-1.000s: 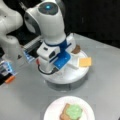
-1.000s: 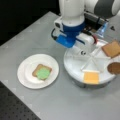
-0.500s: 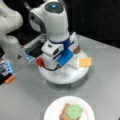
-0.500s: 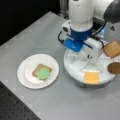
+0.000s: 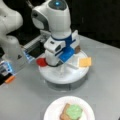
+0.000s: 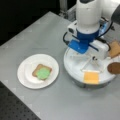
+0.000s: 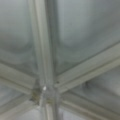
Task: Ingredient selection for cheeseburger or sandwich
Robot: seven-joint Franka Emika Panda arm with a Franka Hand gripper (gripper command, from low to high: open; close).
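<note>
1. Over the divided tray [image 6: 75, 71], the gripper [image 5: 56, 63] hangs low; its opening cannot be told.
2. On the plate [image 6: 26, 75] near the table's [image 6: 37, 32] edge: bread [image 6: 37, 70] flat, lettuce [image 6: 43, 74] atop.

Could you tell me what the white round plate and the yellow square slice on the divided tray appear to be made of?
The white round plate looks like smooth plastic or glazed ceramic, with a faint sheen; which one is unclear. The yellow square slice looks like matte flat toy plastic or foam: uniform colour, crisp edges. The white round divided tray seems moulded plastic.
</note>
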